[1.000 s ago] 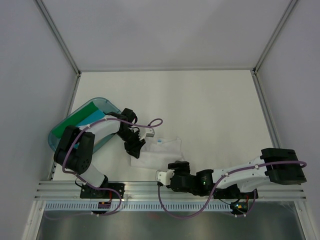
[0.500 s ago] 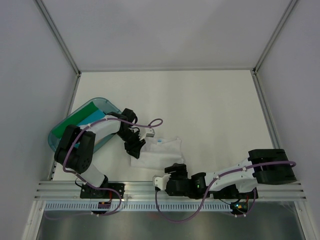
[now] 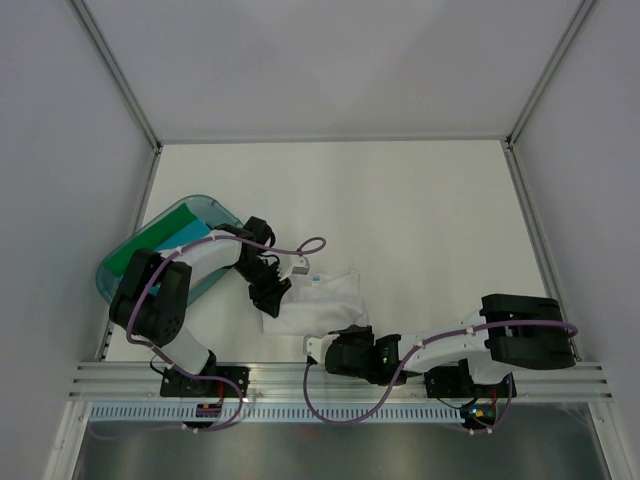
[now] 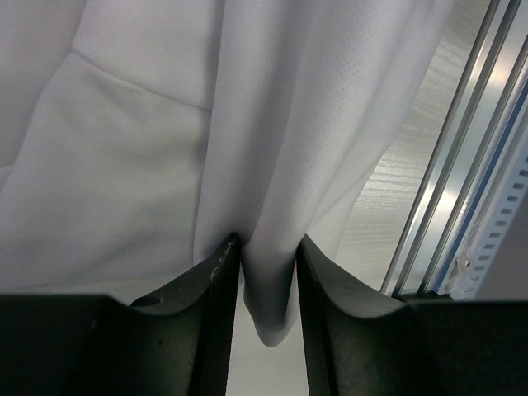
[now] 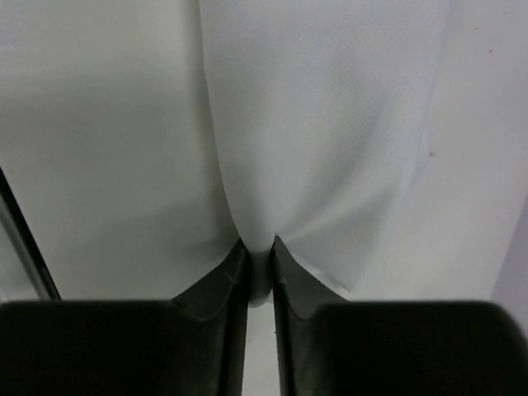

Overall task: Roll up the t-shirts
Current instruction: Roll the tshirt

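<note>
A white t-shirt (image 3: 318, 302) lies crumpled on the table near the front rail, its small blue neck label (image 3: 319, 282) facing up. My left gripper (image 3: 272, 298) is at the shirt's left edge. In the left wrist view the left gripper (image 4: 268, 264) is part open around a fold of the white t-shirt (image 4: 148, 165). My right gripper (image 3: 350, 332) reaches in from the right at the shirt's near edge. In the right wrist view the right gripper (image 5: 257, 262) is pinched tight on a hanging corner of the white t-shirt (image 5: 322, 124).
A translucent teal tub (image 3: 112, 275) stands at the left, holding a green roll (image 3: 150, 240) and a turquoise roll (image 3: 190, 232). The aluminium front rail (image 4: 462, 165) runs close beside the shirt. Grey walls enclose the table.
The right arm has come down a little at the shirt's near edge, and its jaws have closed on the cloth. The left arm has stayed in place.
</note>
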Available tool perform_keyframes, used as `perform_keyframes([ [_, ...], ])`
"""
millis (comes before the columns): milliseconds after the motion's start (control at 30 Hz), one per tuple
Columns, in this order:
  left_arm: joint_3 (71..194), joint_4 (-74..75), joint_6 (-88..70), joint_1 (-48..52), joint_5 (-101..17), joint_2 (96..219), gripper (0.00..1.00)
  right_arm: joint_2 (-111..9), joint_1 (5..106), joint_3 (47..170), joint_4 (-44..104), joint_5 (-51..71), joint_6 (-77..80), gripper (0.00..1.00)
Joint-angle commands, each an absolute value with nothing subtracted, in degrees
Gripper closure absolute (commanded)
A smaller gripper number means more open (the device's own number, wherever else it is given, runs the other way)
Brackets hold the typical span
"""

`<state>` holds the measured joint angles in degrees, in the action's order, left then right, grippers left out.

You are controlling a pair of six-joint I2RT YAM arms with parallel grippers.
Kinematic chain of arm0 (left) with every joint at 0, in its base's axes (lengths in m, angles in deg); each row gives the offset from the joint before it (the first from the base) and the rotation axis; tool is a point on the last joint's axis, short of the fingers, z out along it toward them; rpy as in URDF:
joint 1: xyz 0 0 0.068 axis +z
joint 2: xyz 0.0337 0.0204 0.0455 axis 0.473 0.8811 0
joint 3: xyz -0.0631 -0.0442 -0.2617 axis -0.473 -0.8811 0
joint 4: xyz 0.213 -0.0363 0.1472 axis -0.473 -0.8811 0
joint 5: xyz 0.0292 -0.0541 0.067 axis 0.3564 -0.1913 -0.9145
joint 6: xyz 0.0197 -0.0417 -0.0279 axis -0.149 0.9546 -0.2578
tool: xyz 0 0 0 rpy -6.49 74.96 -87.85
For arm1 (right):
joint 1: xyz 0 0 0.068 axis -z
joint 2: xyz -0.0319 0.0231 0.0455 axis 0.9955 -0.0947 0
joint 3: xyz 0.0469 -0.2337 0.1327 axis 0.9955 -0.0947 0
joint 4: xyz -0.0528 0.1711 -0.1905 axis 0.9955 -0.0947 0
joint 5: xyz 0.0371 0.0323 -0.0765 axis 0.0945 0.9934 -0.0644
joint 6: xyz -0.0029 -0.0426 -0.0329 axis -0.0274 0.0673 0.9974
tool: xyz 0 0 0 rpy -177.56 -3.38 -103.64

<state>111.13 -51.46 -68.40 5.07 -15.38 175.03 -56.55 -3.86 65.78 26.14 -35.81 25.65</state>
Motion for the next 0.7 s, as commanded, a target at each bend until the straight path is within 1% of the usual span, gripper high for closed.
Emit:
perform_keyframes([
  [0,111.9,-50.8,-69.5,5.4,-15.0,175.2,0.60,-57.7,-1.0,65.8,22.8,-29.7,26.3,0.86],
  [100,111.8,-50.8,-69.3,5.4,-14.8,173.4,0.60,-57.9,-0.4,66.2,22.7,-28.1,26.7,1.00],
  [333,112.4,-50.5,-67.4,6.3,-16.0,168.8,0.55,-54.5,0.3,66.4,22.2,-24.0,27.4,1.00],
  [367,112.5,-50.4,-67.1,6.5,-16.0,167.5,0.48,-53.7,0.5,66.4,22.0,-23.3,27.4,1.00],
  [433,113.2,-50.3,-66.4,6.7,-16.4,163.0,0.44,-51.3,1.5,66.4,21.9,-20.9,27.4,1.00],
  [467,113.2,-50.2,-65.8,6.9,-16.7,161.3,0.34,-49.9,1.9,66.4,21.9,-20.0,27.4,1.00],
  [533,113.2,-49.6,-65.4,7.0,-16.6,156.1,0.34,-48.5,3.3,66.4,22.0,-17.5,27.6,1.00],
  [667,110.3,-47.7,-61.3,6.9,-15.1,151.9,0.37,-46.7,5.5,67.1,21.8,-12.1,28.8,1.00],
])
